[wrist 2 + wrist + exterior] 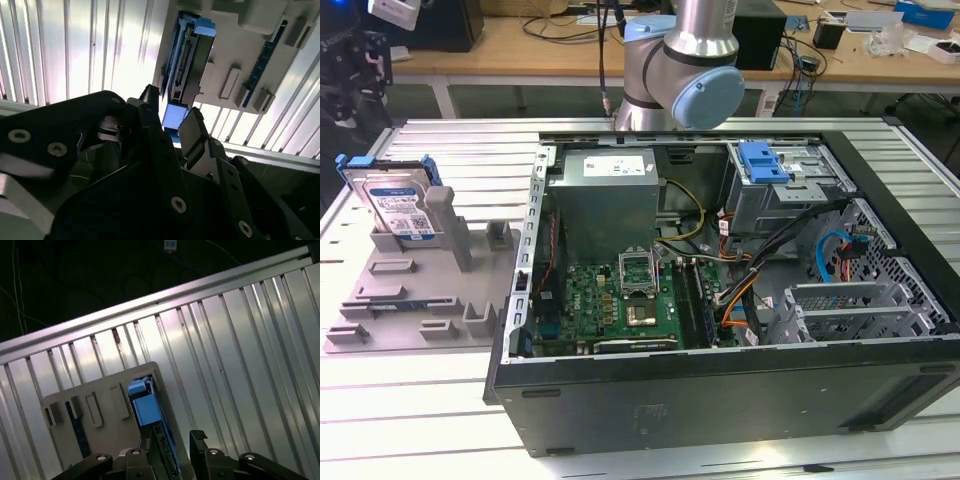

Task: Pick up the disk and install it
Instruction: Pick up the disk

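Note:
The disk (396, 203) is a silver drive with a white-and-blue label in a blue carrier. It stands on edge in a slot of the grey fixture (415, 290) at the exterior view's left. In both wrist views I see the disk (186, 65) (149, 412) edge-on, some way beyond my fingertips. My gripper (171, 112) (172, 442) is open, its black fingers (192, 127) apart with nothing between them and roughly in line with the disk's blue edge. My arm's elbow (680, 60) shows behind the computer case.
An open computer case (720, 385) lies on the ribbed aluminium table (420, 430), with a grey power supply (610, 190), a motherboard (620, 300) and a drive cage with a blue latch (765, 162). A cluttered wooden bench (550, 40) runs behind.

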You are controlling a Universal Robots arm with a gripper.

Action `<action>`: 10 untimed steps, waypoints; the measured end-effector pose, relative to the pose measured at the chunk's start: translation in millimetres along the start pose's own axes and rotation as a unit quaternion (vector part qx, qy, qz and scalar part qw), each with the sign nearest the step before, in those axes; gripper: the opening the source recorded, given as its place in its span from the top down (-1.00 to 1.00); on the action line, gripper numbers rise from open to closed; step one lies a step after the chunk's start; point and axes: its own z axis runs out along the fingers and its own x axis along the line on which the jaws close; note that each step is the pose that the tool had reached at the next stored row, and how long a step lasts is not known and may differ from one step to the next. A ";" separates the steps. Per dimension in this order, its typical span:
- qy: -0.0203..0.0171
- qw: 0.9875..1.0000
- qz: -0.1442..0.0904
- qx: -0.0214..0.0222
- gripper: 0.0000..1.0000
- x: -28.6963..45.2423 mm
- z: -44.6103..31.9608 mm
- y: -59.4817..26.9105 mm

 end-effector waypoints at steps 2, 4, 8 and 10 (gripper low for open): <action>0.001 1.000 -0.022 0.000 0.13 0.0 0.1 0.0; 0.002 0.999 -0.044 0.000 0.13 0.0 0.1 0.0; 0.006 0.997 -0.077 0.001 0.13 0.0 0.1 0.2; 0.006 0.997 -0.077 0.001 0.13 0.1 0.1 0.2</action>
